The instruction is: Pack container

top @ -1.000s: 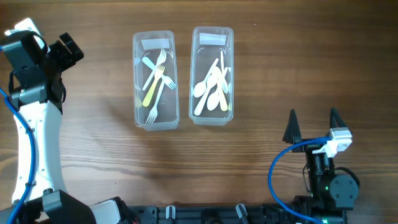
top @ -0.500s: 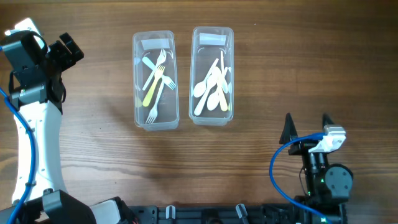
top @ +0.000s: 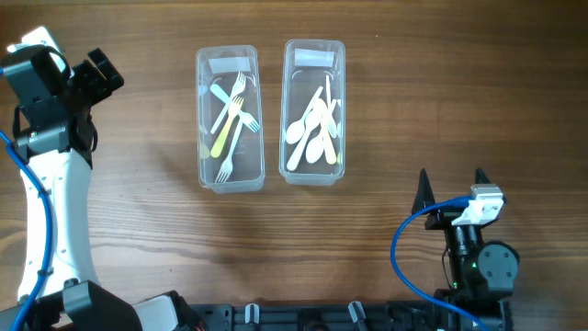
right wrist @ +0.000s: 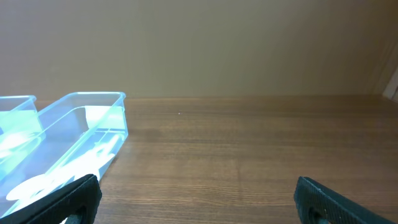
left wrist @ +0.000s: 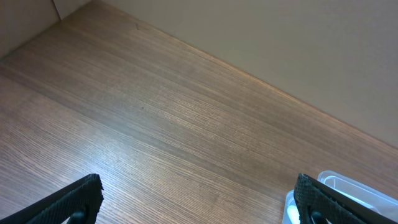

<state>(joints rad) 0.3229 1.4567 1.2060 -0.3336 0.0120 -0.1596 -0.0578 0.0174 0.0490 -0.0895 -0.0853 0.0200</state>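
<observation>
left tool (left wrist: 198, 190) and right tool (top: 451, 184) spread wide, empty
we see the clear plastic tub of forks (top: 230, 187) just beside the clear plastic tub of white spoons (top: 312, 180) on the wooden desk (top: 367, 230).

The counter (top: 441, 110) was brown wood with a long, straight grain. Ahead of the left pincer (left wrist: 199, 202) it ran up to a plain beige wall (left wrist: 298, 43), and a soft, pale sheen of light lay across the boards between them. Ahead of the right pincer (right wrist: 196, 202) a flat beige wall rose behind the counter's far edge. At that pincer's far right stood a paler vertical strip (right wrist: 390, 74), too blurred to name.
</observation>
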